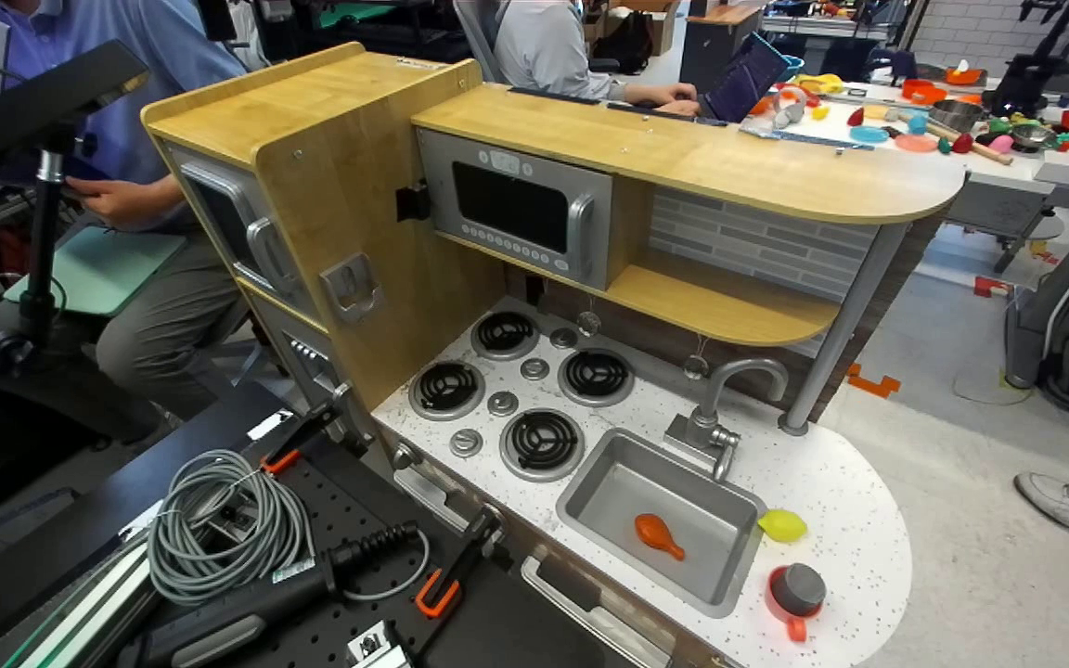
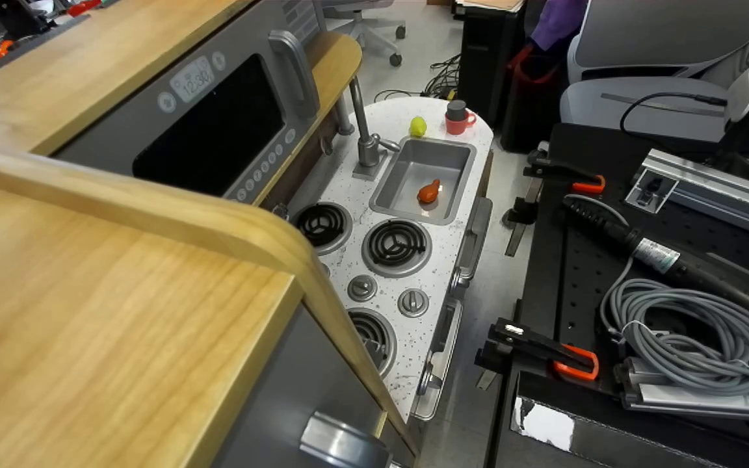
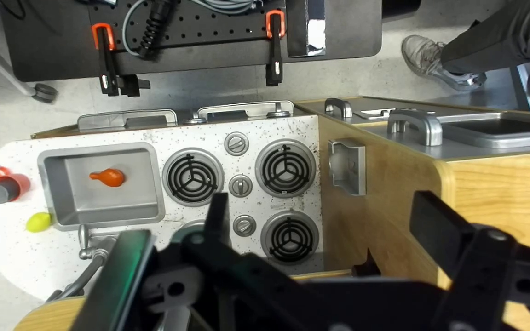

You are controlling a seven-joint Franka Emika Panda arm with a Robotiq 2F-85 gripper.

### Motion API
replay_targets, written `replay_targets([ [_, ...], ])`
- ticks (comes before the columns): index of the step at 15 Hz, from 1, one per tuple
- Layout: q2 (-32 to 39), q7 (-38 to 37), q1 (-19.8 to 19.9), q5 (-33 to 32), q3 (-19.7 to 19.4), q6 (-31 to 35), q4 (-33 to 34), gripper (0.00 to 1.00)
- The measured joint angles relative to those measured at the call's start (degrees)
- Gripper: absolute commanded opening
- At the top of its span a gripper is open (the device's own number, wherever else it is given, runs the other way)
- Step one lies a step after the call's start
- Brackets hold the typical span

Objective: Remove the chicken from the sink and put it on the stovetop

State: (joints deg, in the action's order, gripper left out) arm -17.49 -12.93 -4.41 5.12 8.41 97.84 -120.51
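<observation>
The chicken is a small orange-brown toy drumstick lying on the floor of the grey sink. It also lies there in an exterior view and in the wrist view. The stovetop is a white speckled counter section with several black coil burners and silver knobs; it adjoins the sink. In the wrist view my gripper is open and empty, its two black fingers wide apart. It is high above the kitchen, over the stovetop end by the wooden side panel, away from the chicken. Only one exterior view shows the gripper.
A silver faucet stands at the sink's edge. A yellow lemon and a red cup with a dark grey piece sit beside the sink. A microwave shelf overhangs the back burners. A tall wooden cabinet borders the stovetop.
</observation>
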Motion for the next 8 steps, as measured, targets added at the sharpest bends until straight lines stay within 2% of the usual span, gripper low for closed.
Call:
replay_targets([
  [4, 0.0, 0.97, 0.79, -1.77, -1.33, 1.38, -0.04, 1.0],
  [8, 0.6, 4.96, 3.38, -7.77, -4.44, 7.65, -0.76, 1.0],
])
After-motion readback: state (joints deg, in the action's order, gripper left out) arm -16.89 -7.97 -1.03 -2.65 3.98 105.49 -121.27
